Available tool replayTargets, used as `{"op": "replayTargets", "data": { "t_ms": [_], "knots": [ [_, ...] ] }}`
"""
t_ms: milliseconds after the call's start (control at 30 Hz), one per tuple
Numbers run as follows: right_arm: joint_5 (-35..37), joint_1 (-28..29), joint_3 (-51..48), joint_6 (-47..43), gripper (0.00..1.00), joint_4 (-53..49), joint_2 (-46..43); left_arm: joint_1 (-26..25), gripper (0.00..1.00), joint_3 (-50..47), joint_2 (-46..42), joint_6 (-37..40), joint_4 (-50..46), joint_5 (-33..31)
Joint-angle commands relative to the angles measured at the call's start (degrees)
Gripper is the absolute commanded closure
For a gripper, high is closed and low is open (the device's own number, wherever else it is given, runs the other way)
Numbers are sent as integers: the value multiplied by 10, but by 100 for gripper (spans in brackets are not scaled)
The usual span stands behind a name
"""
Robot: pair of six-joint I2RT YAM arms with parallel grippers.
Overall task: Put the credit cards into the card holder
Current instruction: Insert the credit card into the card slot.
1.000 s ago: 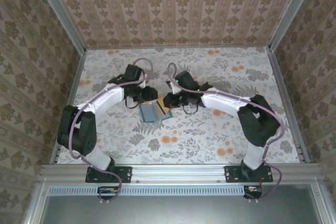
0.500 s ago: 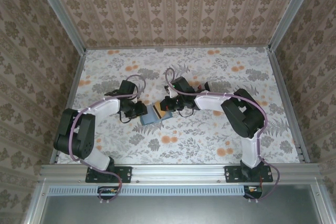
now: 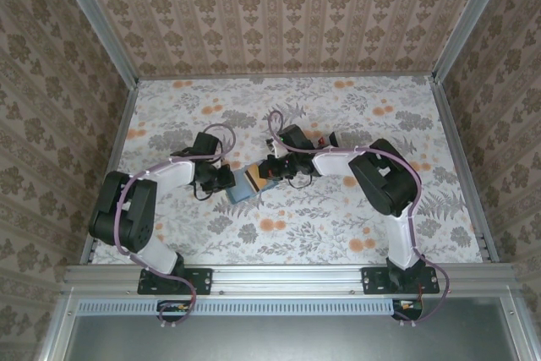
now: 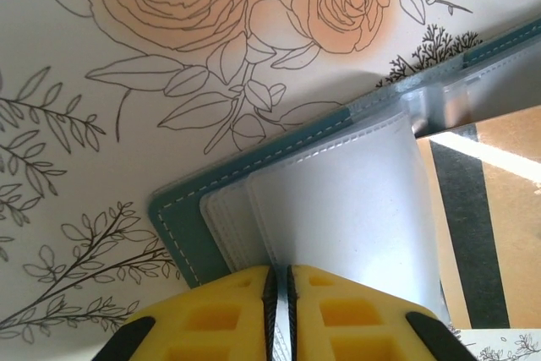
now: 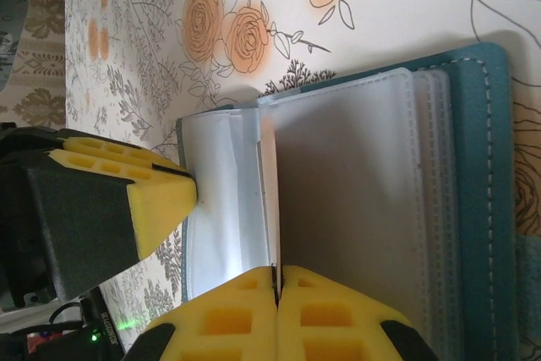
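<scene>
**Inspector:** Where is the card holder?

**Examiner:** The card holder lies open and flat on the floral worktop, about mid-depth and left of centre. It sits between the two arms. Its teal cover is underneath and its clear sleeves are fanned on top.

**Inspector:** State of the left pincer?

**Examiner:** The left pincer is at the holder's left end. Its yellow pads are closing on the thin edge of one clear sleeve, but it is not yet pinching that leaf.

**Inspector:** And the right?

**Examiner:** The right pincer is at the opposite end. Its pads are closed tight, and the edge of a tan card runs straight into the seam between them. In the right wrist view, one of the left pincer's pads sits against the holder's far edge.

**Inspector:** Any cards?

**Examiner:** The left wrist view shows a tan area with a black stripe beyond the sleeves. It is a card, not the lining.
</scene>
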Motion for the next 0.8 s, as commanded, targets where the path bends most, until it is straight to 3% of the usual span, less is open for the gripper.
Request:
{"op": "replayTargets", "data": {
  "t_ms": [0, 767],
  "knots": [
    [-25, -1, 20, -7, 98, -10, 27, -4, 86, -23, 28, -4, -5, -21],
    [-82, 7, 32, 2, 98, 2, 45, -1, 88, -46, -11, -12, -41, -69]
  ]
}}
